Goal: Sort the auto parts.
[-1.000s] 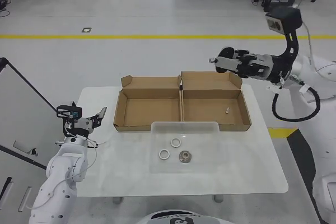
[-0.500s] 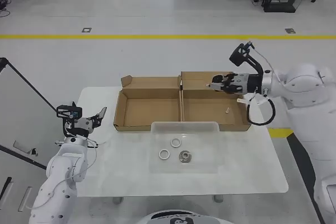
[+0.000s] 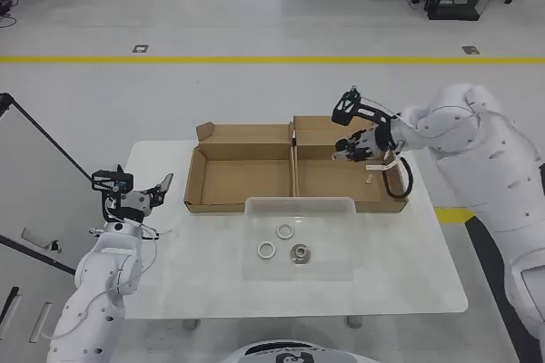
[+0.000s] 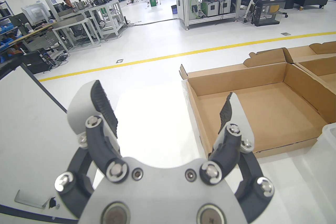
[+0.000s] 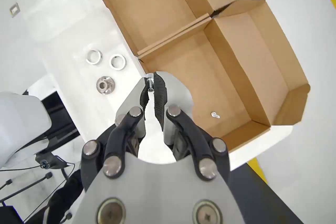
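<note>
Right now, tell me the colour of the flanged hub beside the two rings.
Shiny silver metal; the hub shows best in the right wrist view.

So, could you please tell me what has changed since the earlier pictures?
The right gripper swung in from beyond the table's far right corner to above the right box, shut on a small screw. The left gripper stayed open at the table's left side; the two rings, the flanged part and the screw in the box did not move.
</note>
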Controlling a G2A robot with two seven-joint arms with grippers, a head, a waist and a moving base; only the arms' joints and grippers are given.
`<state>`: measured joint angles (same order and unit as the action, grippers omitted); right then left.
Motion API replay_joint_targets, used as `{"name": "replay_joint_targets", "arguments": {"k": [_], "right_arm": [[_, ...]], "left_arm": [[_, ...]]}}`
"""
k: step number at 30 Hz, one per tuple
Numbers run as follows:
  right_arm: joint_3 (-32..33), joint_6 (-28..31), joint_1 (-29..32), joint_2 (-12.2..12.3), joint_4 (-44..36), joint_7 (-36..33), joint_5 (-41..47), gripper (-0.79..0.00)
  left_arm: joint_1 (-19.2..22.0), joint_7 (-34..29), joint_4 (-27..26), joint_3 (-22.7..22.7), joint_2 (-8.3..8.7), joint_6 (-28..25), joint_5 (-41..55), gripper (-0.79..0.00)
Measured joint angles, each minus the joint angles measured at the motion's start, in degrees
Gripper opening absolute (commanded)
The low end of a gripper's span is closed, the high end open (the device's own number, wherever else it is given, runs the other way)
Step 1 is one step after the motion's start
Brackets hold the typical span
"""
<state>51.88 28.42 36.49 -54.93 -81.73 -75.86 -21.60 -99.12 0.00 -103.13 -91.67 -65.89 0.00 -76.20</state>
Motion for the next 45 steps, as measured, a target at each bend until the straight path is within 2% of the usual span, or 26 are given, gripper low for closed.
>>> {"name": "replay_joint_targets", "arguments": {"k": [10,23,35,38,45], "right_arm": [[-12.2,-2.2,-7.8,-2.7,11.0,-2.2,-1.1,-0.785],[-22.0,-7.0,-13.1,-9.3,26.0,3.2,-5.7,-0.785],[-26.9,-11.5,-13.5,-14.6,37.0,12.1,-10.9,-0.785],[-26.7,-11.8,-13.3,-15.0,38.0,14.1,-10.4,-0.785],[-26.7,-11.7,-13.3,-15.0,37.9,13.8,-10.4,-0.785]], "left_arm": [[0.0,0.0,0.0,0.0,0.0,0.0,0.0,0.0],[0.0,0.0,0.0,0.0,0.0,0.0,0.0,0.0],[0.0,0.0,0.0,0.0,0.0,0.0,0.0,0.0],[0.0,0.0,0.0,0.0,0.0,0.0,0.0,0.0],[0.0,0.0,0.0,0.0,0.0,0.0,0.0,0.0]]}}
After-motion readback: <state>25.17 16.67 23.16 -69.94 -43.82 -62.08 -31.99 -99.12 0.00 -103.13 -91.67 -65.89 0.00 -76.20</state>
